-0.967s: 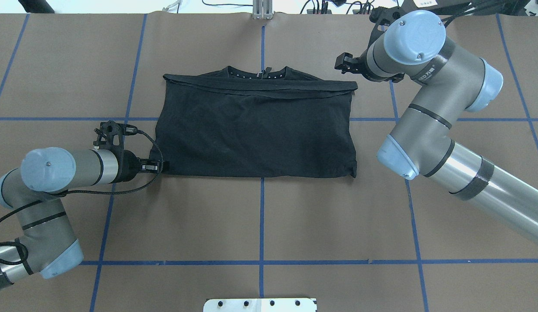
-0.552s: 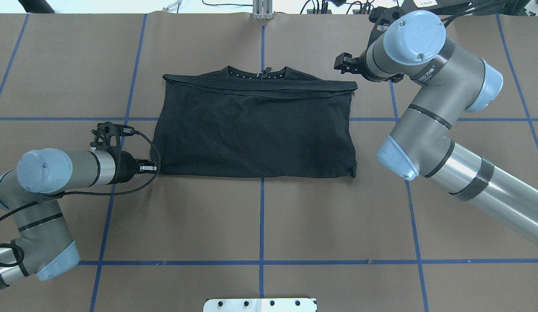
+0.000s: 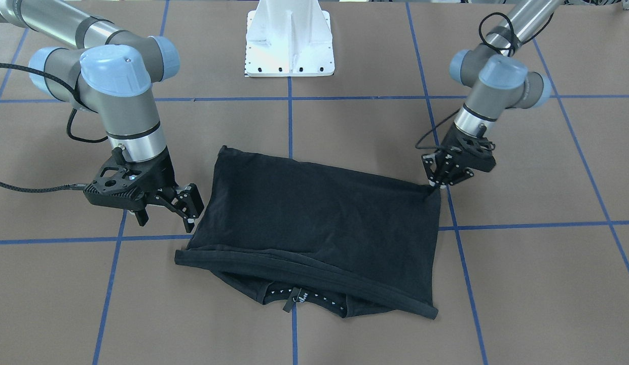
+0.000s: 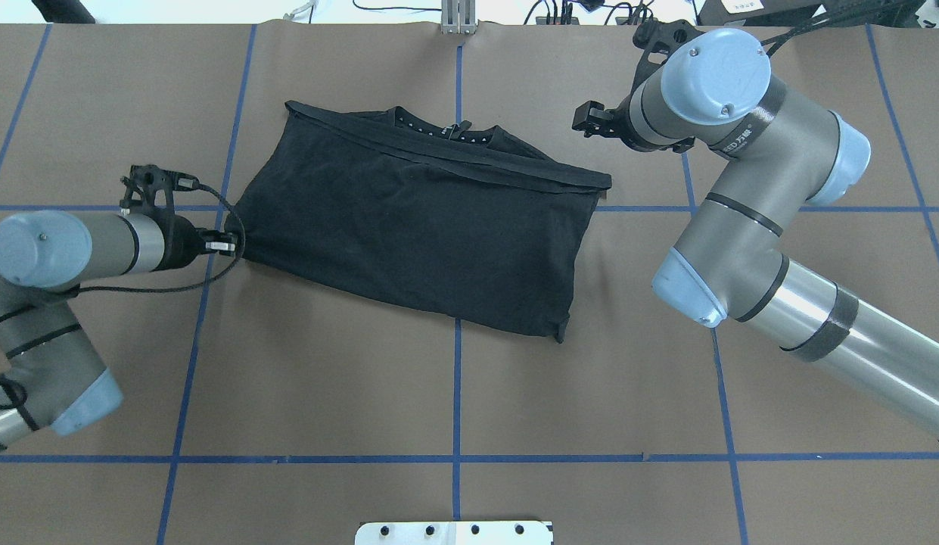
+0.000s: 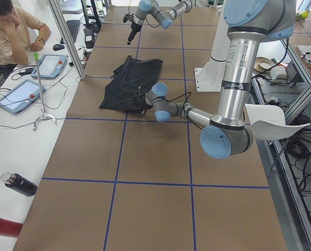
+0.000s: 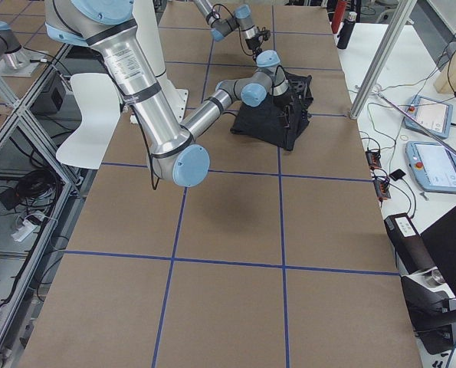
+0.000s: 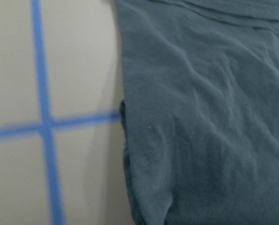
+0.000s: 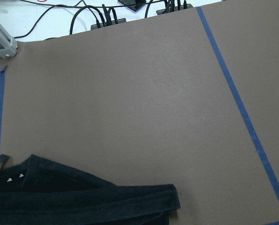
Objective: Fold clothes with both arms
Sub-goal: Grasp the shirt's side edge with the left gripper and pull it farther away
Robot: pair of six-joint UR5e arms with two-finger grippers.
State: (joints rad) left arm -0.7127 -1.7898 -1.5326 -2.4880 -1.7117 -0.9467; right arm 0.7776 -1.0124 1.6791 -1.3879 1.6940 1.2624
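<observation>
1 black T-shirt (image 4: 416, 227) lies folded at the middle of the desk (image 4: 454, 393), its long axis slanting from far-left to near-right. The left tool (image 4: 225, 244) pinches its near-left corner. The right tool (image 4: 584, 121), fingers spread and empty, hovers just past the far-right corner, clear of the cloth. Against 0.6 s ago, the shirt sits dragged leftward and skewed, no longer square.

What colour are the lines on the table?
Blue lines on a brown table; clearest in the overhead view.
</observation>
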